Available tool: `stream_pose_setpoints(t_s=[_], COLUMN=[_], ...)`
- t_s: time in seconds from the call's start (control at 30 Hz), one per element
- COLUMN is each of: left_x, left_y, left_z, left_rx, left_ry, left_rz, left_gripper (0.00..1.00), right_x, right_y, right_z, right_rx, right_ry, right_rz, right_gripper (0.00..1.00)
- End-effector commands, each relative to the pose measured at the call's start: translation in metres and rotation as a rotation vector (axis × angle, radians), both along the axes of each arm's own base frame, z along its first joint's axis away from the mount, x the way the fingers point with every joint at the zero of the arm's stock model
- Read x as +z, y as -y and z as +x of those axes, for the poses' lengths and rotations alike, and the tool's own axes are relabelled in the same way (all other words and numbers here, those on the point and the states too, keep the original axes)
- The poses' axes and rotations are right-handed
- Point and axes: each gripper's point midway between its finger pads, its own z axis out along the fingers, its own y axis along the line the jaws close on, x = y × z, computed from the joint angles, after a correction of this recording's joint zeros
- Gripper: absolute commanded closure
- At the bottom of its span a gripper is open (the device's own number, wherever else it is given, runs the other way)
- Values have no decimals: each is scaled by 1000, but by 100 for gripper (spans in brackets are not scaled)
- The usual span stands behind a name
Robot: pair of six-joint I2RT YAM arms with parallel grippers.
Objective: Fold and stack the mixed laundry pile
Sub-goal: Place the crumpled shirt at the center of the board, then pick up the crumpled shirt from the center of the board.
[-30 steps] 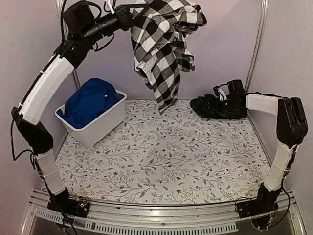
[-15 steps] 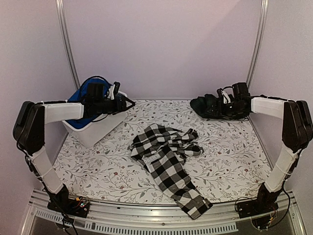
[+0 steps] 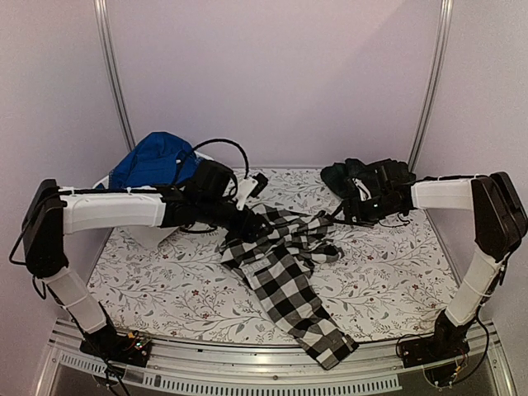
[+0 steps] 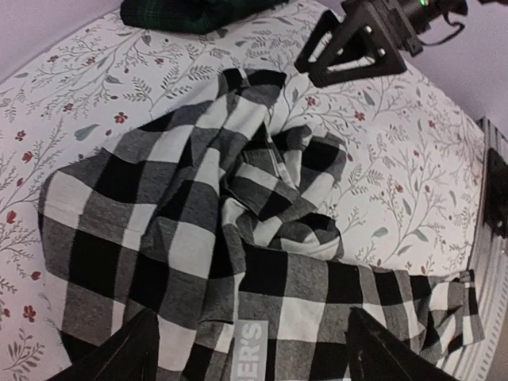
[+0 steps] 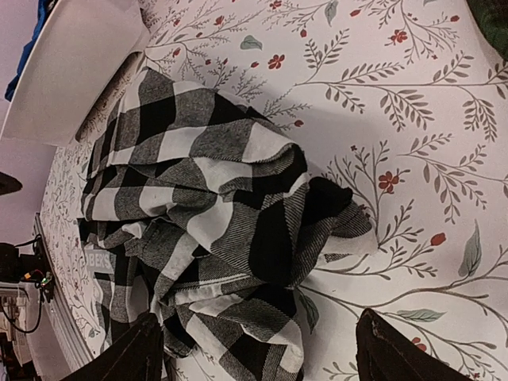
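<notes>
Lilac walls are enclosing a floral-print table [image 3: 396, 264]. Across its middle the black-and-white checked shirt [image 3: 285, 276] is lying crumpled, its long axis running from the centre toward the near edge. Both grippers are hovering over its bunched far end, jaws apart and empty: the left gripper [image 4: 252, 333] seemingly nearer, the right gripper [image 5: 255, 337] reaching from the far-right corner.
</notes>
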Motion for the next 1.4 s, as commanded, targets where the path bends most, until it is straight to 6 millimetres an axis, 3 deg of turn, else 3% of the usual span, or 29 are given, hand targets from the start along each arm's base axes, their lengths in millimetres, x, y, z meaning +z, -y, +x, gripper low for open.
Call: stream_pose_setpoints(t_s=[0.0, 0.17, 0.27, 0.37, 0.43, 0.57, 0.67, 0.8, 0.9, 1.17, 1.3, 1.37], left_x=[-48, -88, -111, -128, -136, -139, -107, -50, -23, 51, 107, 140], left_y=[20, 58, 70, 72, 70, 58, 51, 37, 16, -55, -109, -124], left_z=[-36, -74, -96, -110, -114, -109, -95, -70, -47, 12, 40, 42], left_rx=[-132, -300, -385, -433, -447, -434, -384, -308, -223, 63, 261, 296], left_ry=[8, -31, -18, -13, -21, -20, -6, 41, 69, 169, 250, 317], left_rz=[194, 274, 351, 398, 423, 454, 359, 189, 117, -69, -220, -284], left_gripper=[19, 17, 11, 12, 19, 49, 84, 100, 100, 100, 100, 100], right_x=[-4, -19, -39, -60, -75, -101, -108, -94, -70, 29, 66, 83], right_y=[-15, -22, -30, -39, -42, -35, -22, -9, 9, 73, 90, 90], right_z=[1, 3, -3, -12, -17, -18, -14, -4, 11, 39, 41, 42], right_rx=[36, 48, 69, 99, 111, 81, 31, -21, -94, -301, -347, -346], right_ry=[11, -26, -71, -93, -110, -140, -140, -102, -55, 130, 208, 245], right_rz=[27, 21, -16, -75, -125, -222, -288, -319, -320, -252, -232, -213], right_gripper=[18, 19, 19, 19, 21, 33, 55, 98, 100, 100, 100, 100])
